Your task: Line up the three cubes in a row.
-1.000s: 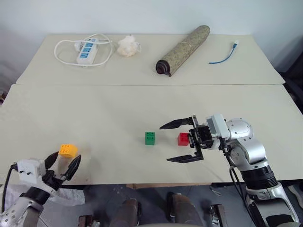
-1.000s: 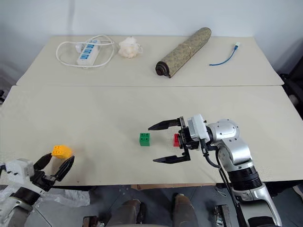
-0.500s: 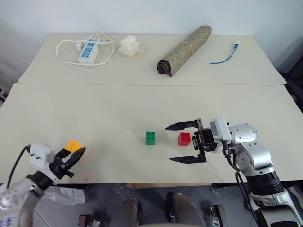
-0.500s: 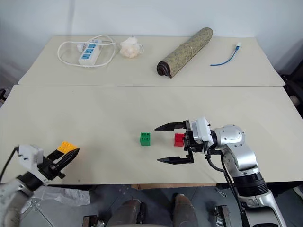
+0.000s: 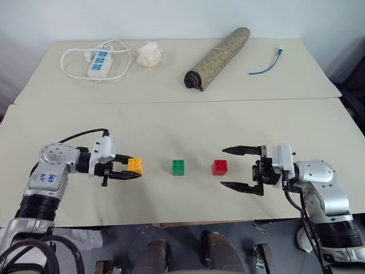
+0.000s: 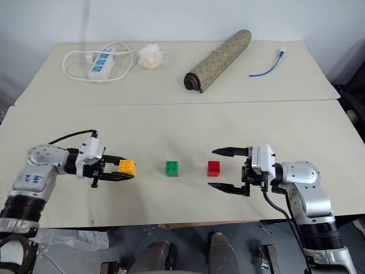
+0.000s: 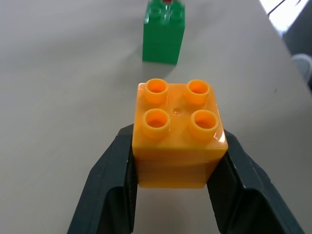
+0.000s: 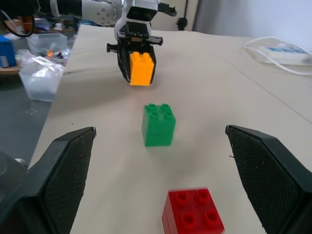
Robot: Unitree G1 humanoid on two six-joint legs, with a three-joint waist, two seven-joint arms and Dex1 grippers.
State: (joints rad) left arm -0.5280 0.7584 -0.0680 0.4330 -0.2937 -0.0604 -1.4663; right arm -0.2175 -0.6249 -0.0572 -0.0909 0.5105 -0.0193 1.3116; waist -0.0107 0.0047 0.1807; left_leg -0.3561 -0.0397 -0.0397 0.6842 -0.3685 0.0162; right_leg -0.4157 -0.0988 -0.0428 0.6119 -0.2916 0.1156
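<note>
Left gripper [image 5: 132,169]: closed on the yellow-orange cube [image 5: 135,165]; the two black fingers [image 7: 111,187] clamp opposite sides of the block, studs facing up. The gripper points toward the table's middle, along the near edge.
Yellow-orange cube: held at the fingertips, left of the green cube [image 5: 179,166] and apart from it — whether it rests on the surface or hangs just above it cannot be told.
Right gripper [image 5: 236,169]: jaws spread wide, holding nothing; it points toward the red cube [image 5: 219,167] from the right, fingertips just short of the block and not touching it.
Green cube: upright on the near table [image 5: 171,125], studs up, between the yellow-orange cube and the red cube.
Red cube: upright on the near table, studs up, just right of the green cube with a gap between them.
Row status: the three blocks lie roughly on one left-to-right line — yellow-orange, green, red.
Far table [image 5: 171,85]: carries a white power strip [image 5: 100,60] with coiled cord, a white crumpled wad [image 5: 150,55], a rolled mat [image 5: 217,50] lying diagonally, and a blue cable [image 5: 266,65] at the right.
</note>
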